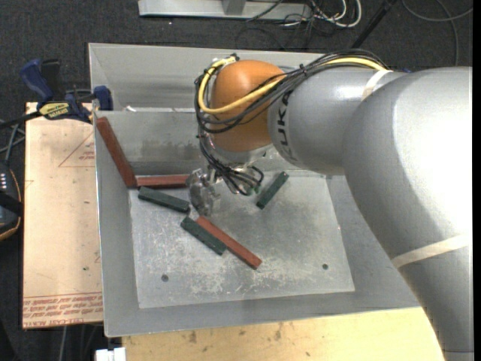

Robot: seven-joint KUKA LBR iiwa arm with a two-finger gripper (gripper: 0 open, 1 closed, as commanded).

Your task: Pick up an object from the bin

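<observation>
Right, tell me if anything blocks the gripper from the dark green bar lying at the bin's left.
Nothing visible does. The gripper sits at the right end of that dark green bar, nothing between them; the crossed green and red-brown pair lies just below it in the view.

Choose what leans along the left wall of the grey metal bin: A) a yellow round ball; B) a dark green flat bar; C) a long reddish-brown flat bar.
C: the long reddish-brown flat bar runs along the left wall of the grey metal bin, from its floor toward the back corner.
</observation>
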